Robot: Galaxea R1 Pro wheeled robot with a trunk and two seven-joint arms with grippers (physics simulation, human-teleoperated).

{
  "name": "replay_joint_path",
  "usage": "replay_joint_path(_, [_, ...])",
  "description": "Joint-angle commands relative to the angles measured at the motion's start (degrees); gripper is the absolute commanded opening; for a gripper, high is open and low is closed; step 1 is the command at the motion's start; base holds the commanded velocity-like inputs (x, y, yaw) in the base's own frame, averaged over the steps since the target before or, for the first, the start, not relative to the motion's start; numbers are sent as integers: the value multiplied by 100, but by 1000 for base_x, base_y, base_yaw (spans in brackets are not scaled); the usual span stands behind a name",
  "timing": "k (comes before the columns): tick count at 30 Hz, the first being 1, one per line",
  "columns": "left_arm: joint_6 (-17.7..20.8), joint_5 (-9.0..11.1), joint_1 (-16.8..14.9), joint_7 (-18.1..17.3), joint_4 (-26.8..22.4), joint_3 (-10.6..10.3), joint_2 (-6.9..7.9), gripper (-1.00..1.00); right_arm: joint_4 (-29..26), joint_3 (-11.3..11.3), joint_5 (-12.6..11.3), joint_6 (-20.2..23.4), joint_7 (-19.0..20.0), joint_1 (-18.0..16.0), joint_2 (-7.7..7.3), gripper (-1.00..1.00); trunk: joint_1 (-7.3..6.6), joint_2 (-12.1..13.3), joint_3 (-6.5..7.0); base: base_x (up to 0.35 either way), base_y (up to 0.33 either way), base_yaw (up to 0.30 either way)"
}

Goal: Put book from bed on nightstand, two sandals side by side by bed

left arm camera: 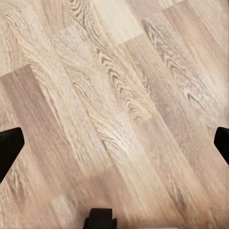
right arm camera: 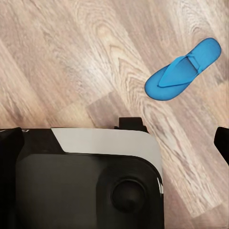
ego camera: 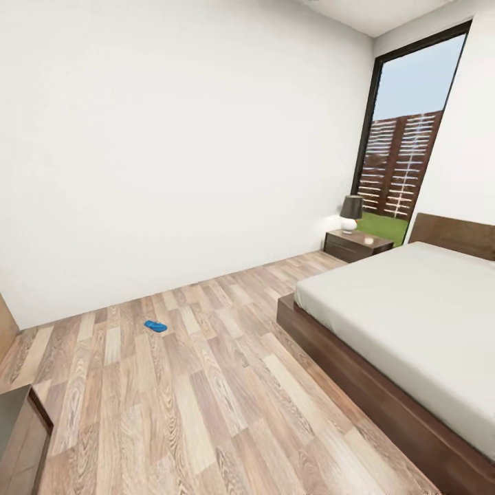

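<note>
One blue sandal [ego camera: 155, 325] lay flat on the wood-plank floor [ego camera: 206, 399] of the bedroom, well apart from the bed [ego camera: 412, 323] and nearer the bare white wall; the right wrist view showed a sandal [right arm camera: 182, 70] sole-down on the planks just beside the robot's dark base [right arm camera: 86, 181], though whether it was the same one or its mate could not be told. A flip-flop of this kind would likely be light, thin and bendy, with little height to pinch from above; the raised strap near the toe, or one long edge of the sole, looked the surest place to take hold, and a glossy floor might let it slide when nudged. The left gripper [left arm camera: 114, 143] stood released over bare floor, its dark fingertips [left arm camera: 9, 145] far apart at the frame edges with nothing between them. The right gripper [right arm camera: 114, 143] looked the same, jaws wide and empty. The book was not to be made out on the light-grey mattress, much of which was cut off at the frame's edge. The nightstand [ego camera: 357, 244] sat by the headboard under a dark-shaded lamp [ego camera: 351, 212], a small pale object on its top too tiny to identify. A brown furniture corner [ego camera: 24, 433] was clipped at the lower left.
</note>
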Motion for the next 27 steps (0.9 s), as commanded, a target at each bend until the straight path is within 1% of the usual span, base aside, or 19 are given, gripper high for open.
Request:
replay_joint_path(1, [-17,19,-2,2,3,0,0,100,-7,-1,-15,-10,9,2,0,100,0,-3,-5,0,0,-256])
replay_joint_path(4, [-17,19,-2,2,1,0,2,100,-7,-5,-15,-10,10,2,0,100,0,-3,-5,38,13,-255])
replay_joint_path(12, [-17,19,-2,2,-6,0,8,100,-7,-6,-15,-10,9,2,0,100,0,-3,-5,145,74,-254])
replay_joint_path(27, [-17,19,-2,2,-6,0,9,100,-7,1,-15,-10,9,2,1,100,0,-3,-5,10,5,-252])
